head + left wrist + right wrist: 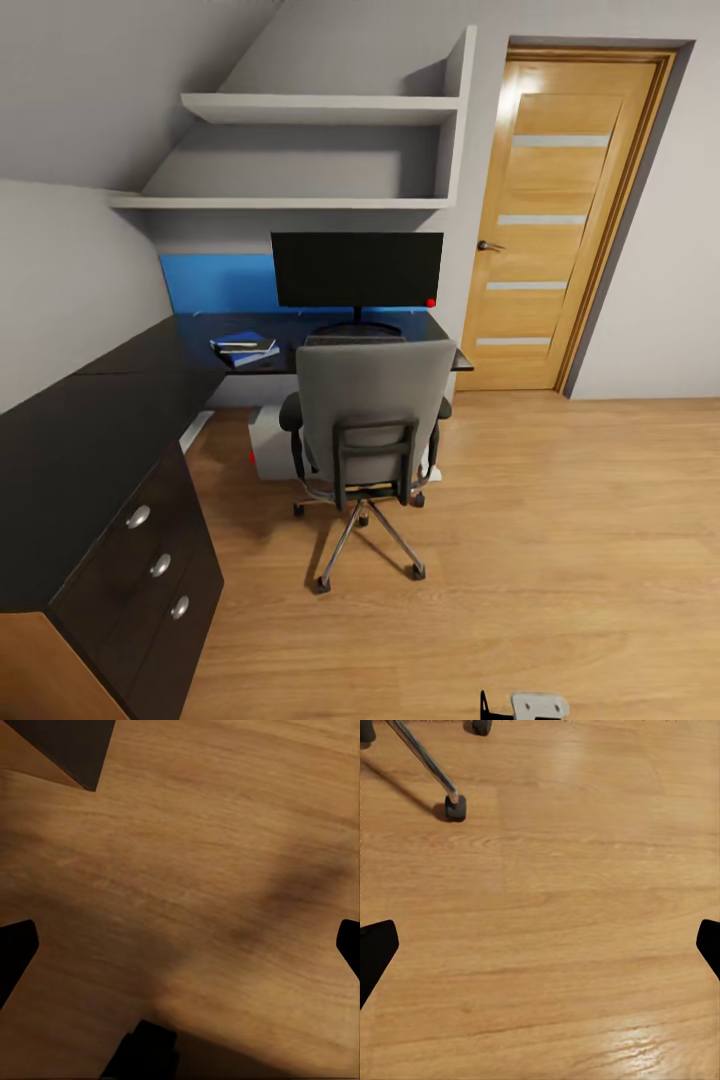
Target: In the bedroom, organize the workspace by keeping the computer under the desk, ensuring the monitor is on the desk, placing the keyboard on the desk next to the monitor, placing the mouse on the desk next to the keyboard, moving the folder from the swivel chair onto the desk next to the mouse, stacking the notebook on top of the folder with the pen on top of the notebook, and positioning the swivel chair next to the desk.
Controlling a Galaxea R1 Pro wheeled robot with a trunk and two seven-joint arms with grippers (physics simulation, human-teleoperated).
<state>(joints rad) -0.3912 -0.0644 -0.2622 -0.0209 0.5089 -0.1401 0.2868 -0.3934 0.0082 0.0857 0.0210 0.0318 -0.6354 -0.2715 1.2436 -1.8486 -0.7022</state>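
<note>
One worktop (110,420) carries all | monitor (356,270) at its back, upright | swivel chair (368,430) against its front edge | computer (266,445) under it | folder (243,348) atop, beside monitor | left claw (180,945) and right claw (540,945) spread wide, grasping nothing, over floor (560,540)

Swivel chair (372,400) showing matt grey cloth, chrome legs; floor (560,540) looking glossy wood; desk (90,440) appearing smooth, black.
</note>
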